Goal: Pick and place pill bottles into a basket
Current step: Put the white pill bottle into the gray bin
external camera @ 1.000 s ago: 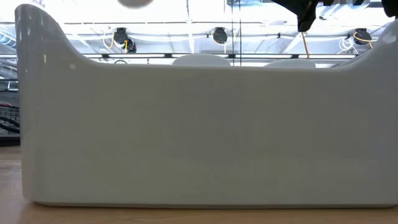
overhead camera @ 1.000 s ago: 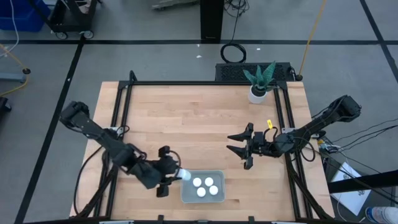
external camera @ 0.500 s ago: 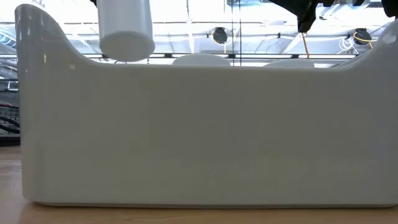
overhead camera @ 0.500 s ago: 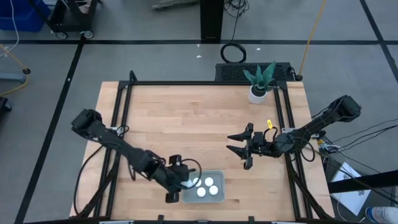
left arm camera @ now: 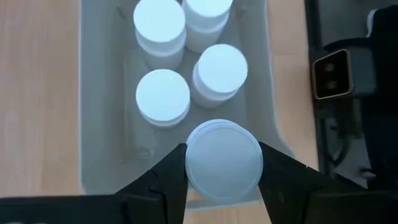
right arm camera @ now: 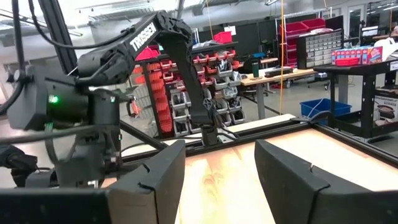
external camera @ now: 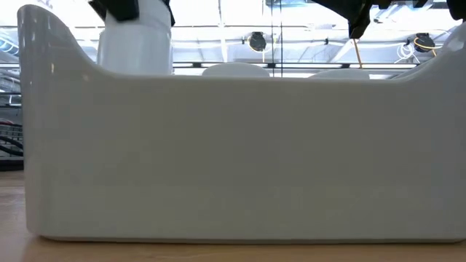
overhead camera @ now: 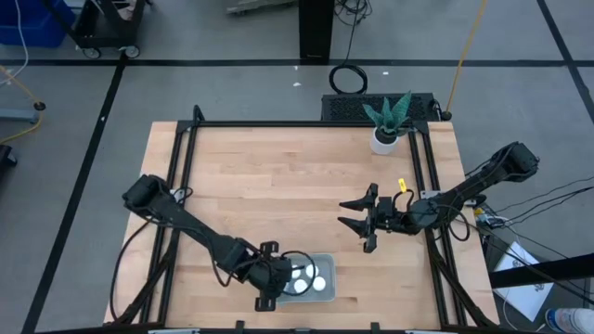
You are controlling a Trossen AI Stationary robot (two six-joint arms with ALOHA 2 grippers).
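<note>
— Left pincer (left arm camera: 222,180)? Clamped on a pill bottle (left arm camera: 222,160), cap gripped between both fingers (left arm camera: 163,186); held over the near end of the basket (left arm camera: 92,93), inside its rim; body of that bottle (external camera: 135,44) seen rising above the basket's wall (external camera: 233,153) in the low view, with dark finger parts at its top.

— And the rest of the bottles?

— Four pill bottles (left arm camera: 163,94) standing upright in the basket already; packed close, two of them side by side just ahead of the held one, two more farther along; from above, white caps (overhead camera: 307,276) showing in the basket (overhead camera: 321,292) at the desk's front edge, partly hidden under the left arm.

— Anything in the way?

— Left pincer (overhead camera: 275,281) itself covering the basket's left end; black frame rails running along the desk (overhead camera: 278,176) on both sides.

— Right side?

— Right pincer (overhead camera: 357,216) parked well apart over the desk's right half, fingers (right arm camera: 152,177) spread, nothing between them; potted plant (overhead camera: 387,121) standing at the far right corner, away from everything.
</note>
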